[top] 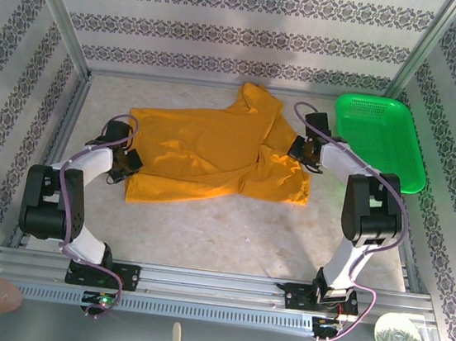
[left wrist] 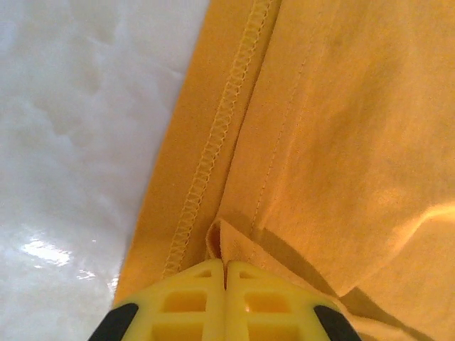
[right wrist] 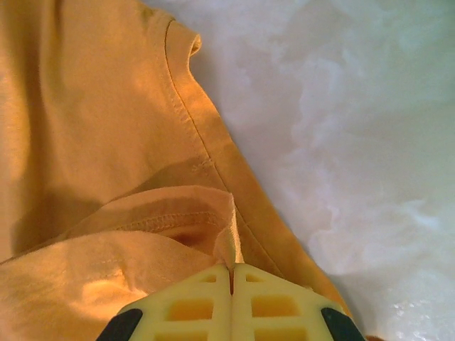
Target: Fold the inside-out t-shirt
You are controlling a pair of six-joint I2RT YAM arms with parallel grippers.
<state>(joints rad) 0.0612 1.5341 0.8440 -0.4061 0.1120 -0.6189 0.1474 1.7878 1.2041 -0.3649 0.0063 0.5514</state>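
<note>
The left gripper (top: 132, 160) sits low at the left edge of the t-shirt (top: 205, 155), jaws pressed together on a small fold of its cloth. The right gripper (top: 299, 151) is at the t-shirt's right edge, jaws likewise closed, seemingly pinching a raised hem. Both arms bend sharply at the elbow, forearms angled inward toward the t-shirt.

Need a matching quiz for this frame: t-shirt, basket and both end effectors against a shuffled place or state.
Things:
1. t-shirt
2. basket
3. left end effector
4. right end effector

Place or state:
A. green, at the far right of the table
B. shut on cloth beside a looped overlock seam
C. orange, spread mid-table
D. shut on a fold near a double-stitched hem

Pairs: 1-C, 2-A, 3-B, 4-D
</note>
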